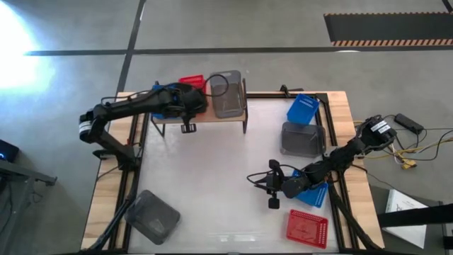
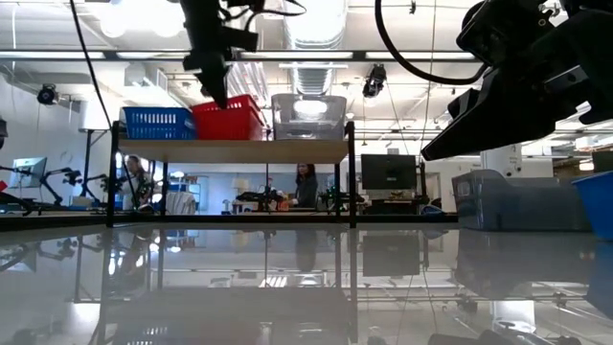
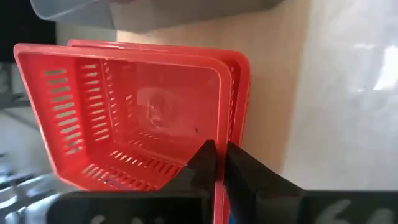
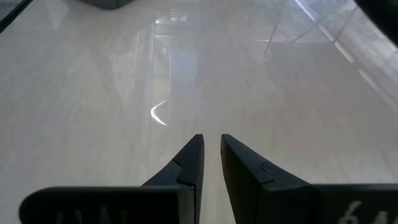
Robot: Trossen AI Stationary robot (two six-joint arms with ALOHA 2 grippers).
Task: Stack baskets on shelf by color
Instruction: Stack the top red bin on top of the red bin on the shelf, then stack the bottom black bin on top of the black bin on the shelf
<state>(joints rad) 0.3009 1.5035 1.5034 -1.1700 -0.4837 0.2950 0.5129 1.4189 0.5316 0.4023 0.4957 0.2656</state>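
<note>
My left gripper (image 3: pixel 216 163) pinched shut on the rim of the red basket (image 3: pixel 134 109) atop the shelf (image 1: pixel 212 117), between blue basket (image 2: pixel 159 123) and grey basket (image 2: pixel 308 116), my right gripper (image 4: pixel 210 158) hovering over the table (image 1: pixel 205 177), fingers slightly apart, nothing held

No legible text is to be found — only a partial marking, seemingly "6", cut off on the right wrist housing.
</note>
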